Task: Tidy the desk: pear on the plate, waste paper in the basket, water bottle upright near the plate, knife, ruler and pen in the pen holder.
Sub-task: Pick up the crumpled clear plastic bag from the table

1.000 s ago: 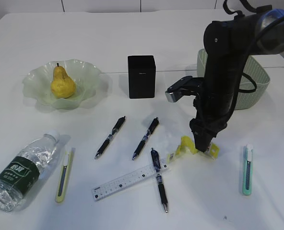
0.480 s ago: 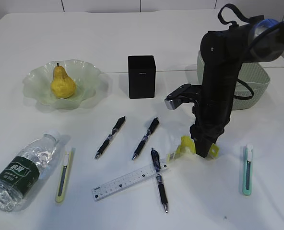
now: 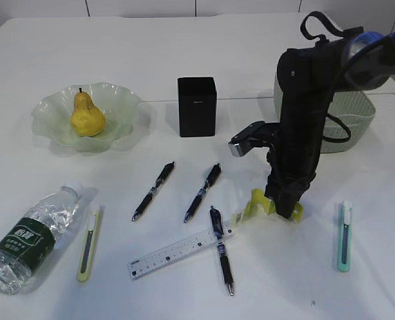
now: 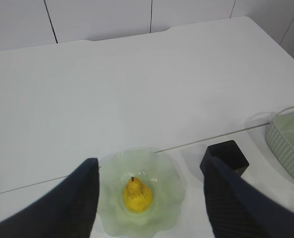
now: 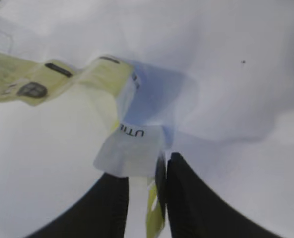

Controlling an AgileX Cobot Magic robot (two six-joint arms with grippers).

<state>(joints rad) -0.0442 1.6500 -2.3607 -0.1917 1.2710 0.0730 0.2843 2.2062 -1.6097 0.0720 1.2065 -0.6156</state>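
The right gripper (image 3: 285,208) points straight down, its two black fingers (image 5: 189,198) drawn narrow and closing around a crumpled scrap of yellow-and-white waste paper (image 3: 259,202). Only the right wrist view shows the gap still left: a thin yellow edge sits between the fingers, and above it the sheet folds into a glossy white flap with dark printed letters and a creased yellow strip running off to the left. From the exterior view the scrap reads as a small bent yellow arch sticking out on the gripper's left side, just above the plain white surface (image 3: 304,280).

Just left of the gripper lie a flat translucent ruler (image 3: 181,251) with dark scale marks and a black pen (image 3: 221,250) crossing its end. Two more black pens (image 3: 202,192) lie further left, slanted. To the gripper's right, well apart, is a slim mint-green utility knife (image 3: 343,236). Behind the arm stands the sage-green woven-pattern plastic basket (image 3: 357,117), partly hidden by the black arm and its cables. A matte black square pen holder (image 3: 197,107) stands behind and left.

Far left, the clear plastic water bottle (image 3: 29,238) with white cap and dark green label lies on its side, beside a yellow-green utility knife (image 3: 89,243).

The left gripper (image 4: 149,198) is spread wide, its dark fingers framing, far below, the yellow pear (image 4: 137,194) resting in the pale green translucent plate (image 4: 169,178) with ruffled rim.
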